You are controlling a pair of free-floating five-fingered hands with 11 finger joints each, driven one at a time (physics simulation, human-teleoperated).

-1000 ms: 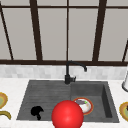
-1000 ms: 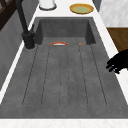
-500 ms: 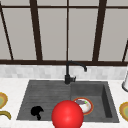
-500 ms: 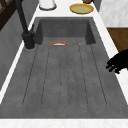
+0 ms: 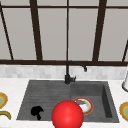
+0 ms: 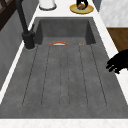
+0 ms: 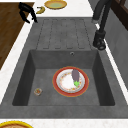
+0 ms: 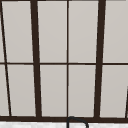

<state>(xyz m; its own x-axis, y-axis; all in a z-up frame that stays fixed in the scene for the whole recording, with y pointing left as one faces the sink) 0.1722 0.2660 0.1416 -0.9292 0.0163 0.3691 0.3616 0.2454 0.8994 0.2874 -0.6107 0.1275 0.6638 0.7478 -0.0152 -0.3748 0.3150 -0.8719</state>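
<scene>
- Left hand (image 5: 37,111) hovers over the sink's draining board (image 6: 65,75) at seven o'clock, fingers curled, holding nothing.
- Nearest things: a banana (image 7: 40,10) and a yellow plate (image 7: 55,4) on the table, at nine o'clock.
- An orange-rimmed plate (image 7: 70,81) lies in the basin.
- Judgement: a clean reach wants fingers opened first.

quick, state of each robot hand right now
left robot hand: fingers curled, holding nothing, over the sink's draining board.
right robot hand: over a yellow plate to the right of the sink; whether it holds anything cannot be told.

No readable text, label or number anywhere — as far as these views seem to allow.
</scene>
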